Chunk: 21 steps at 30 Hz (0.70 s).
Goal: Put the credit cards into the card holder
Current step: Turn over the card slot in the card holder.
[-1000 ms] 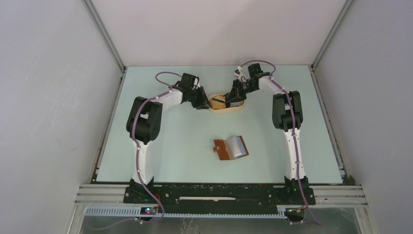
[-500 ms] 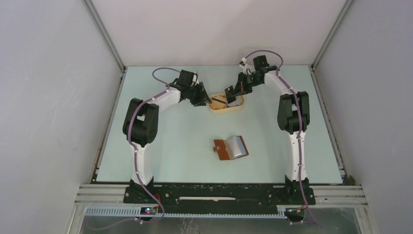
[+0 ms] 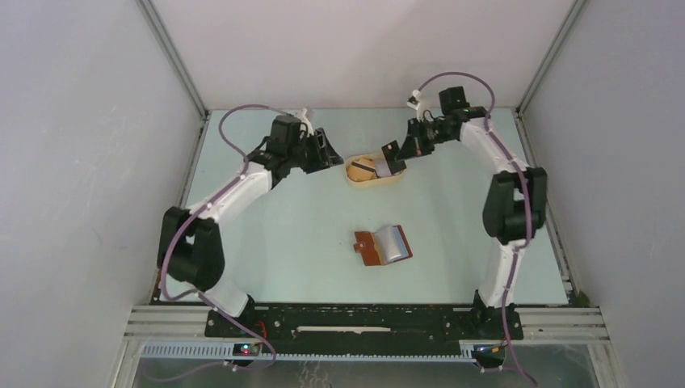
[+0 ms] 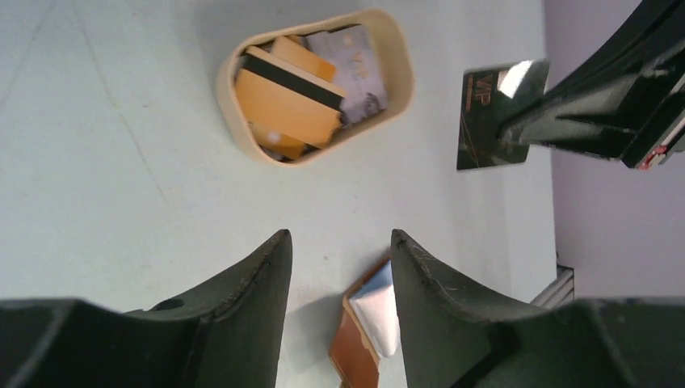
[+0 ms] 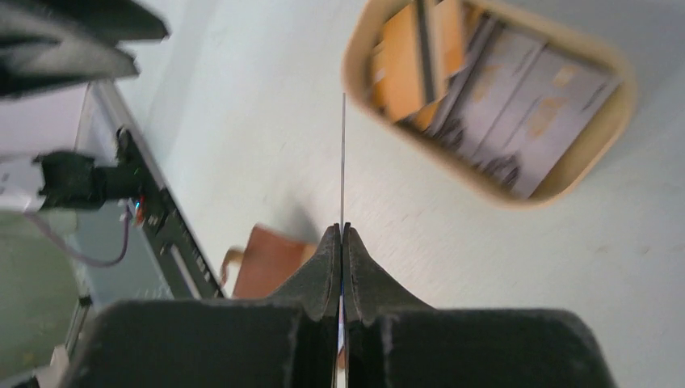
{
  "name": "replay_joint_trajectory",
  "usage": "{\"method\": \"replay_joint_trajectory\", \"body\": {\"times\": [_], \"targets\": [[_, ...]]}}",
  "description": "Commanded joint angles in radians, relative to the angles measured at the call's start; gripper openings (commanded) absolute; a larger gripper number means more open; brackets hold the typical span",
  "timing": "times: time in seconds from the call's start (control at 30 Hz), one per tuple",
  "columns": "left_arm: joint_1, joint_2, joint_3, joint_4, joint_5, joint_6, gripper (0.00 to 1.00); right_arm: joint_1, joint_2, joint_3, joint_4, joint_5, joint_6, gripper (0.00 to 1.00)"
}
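While the right tool (image 5: 341, 230) pinches one dark credit card (image 4: 493, 113) held up beside the tan tray (image 4: 401, 61), the left tool (image 4: 339, 242) hangs spread and empty. Several cards (image 4: 287, 105) lie in the tray — most of the job remains, I judge. The card holder (image 3: 369, 246) lies open on the table (image 3: 283, 234), well apart, no card on it.

card holder (image 4: 367, 322): cut by bottom edge | credit cards (image 4: 359, 73) in tray (image 4: 401, 74): partly covered
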Motion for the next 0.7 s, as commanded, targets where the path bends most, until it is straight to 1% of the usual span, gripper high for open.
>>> {"method": "replay_joint_trajectory", "body": {"times": [0.0, 0.07, 0.13, 0.2, 0.27, 0.3, 0.37, 0.47, 0.5, 0.6, 0.67], "targets": [[-0.075, -0.187, -0.134, 0.135, 0.016, 0.009, 0.54, -0.016, -0.304, -0.226, -0.023, -0.154, -0.17, 0.0], [-0.131, -0.258, -0.204, 0.2, 0.027, -0.02, 0.54, -0.018, -0.42, -0.384, -0.016, -0.176, -0.201, 0.0], [-0.205, -0.3, -0.268, 0.262, 0.003, -0.029, 0.54, -0.02, -0.528, -0.532, 0.007, -0.18, -0.223, 0.0], [-0.286, -0.307, -0.322, 0.338, -0.046, -0.018, 0.56, -0.029, -0.612, -0.681, 0.068, -0.158, -0.224, 0.0], [-0.34, -0.286, -0.316, 0.321, -0.058, -0.021, 0.55, -0.06, -0.682, -0.787, 0.111, -0.177, -0.221, 0.0], [-0.377, -0.287, -0.306, 0.283, -0.081, -0.015, 0.55, -0.095, -0.714, -0.825, 0.141, -0.192, -0.189, 0.0], [-0.431, -0.294, -0.313, 0.279, -0.143, -0.014, 0.57, -0.134, -0.765, -0.882, 0.194, -0.222, -0.131, 0.0], [-0.492, -0.244, -0.325, 0.278, -0.217, -0.057, 0.58, -0.137, -0.796, -0.948, 0.247, -0.219, -0.099, 0.0], [-0.507, -0.222, -0.32, 0.278, -0.243, -0.078, 0.58, -0.133, -0.796, -0.972, 0.275, -0.206, -0.084, 0.0], [-0.542, -0.163, -0.281, 0.194, -0.333, -0.114, 0.6, -0.147, -0.763, -1.014, 0.326, -0.142, -0.046, 0.0], [-0.568, -0.118, -0.254, 0.158, -0.398, -0.138, 0.62, -0.179, -0.725, -1.015, 0.338, -0.145, -0.027, 0.0]]}}
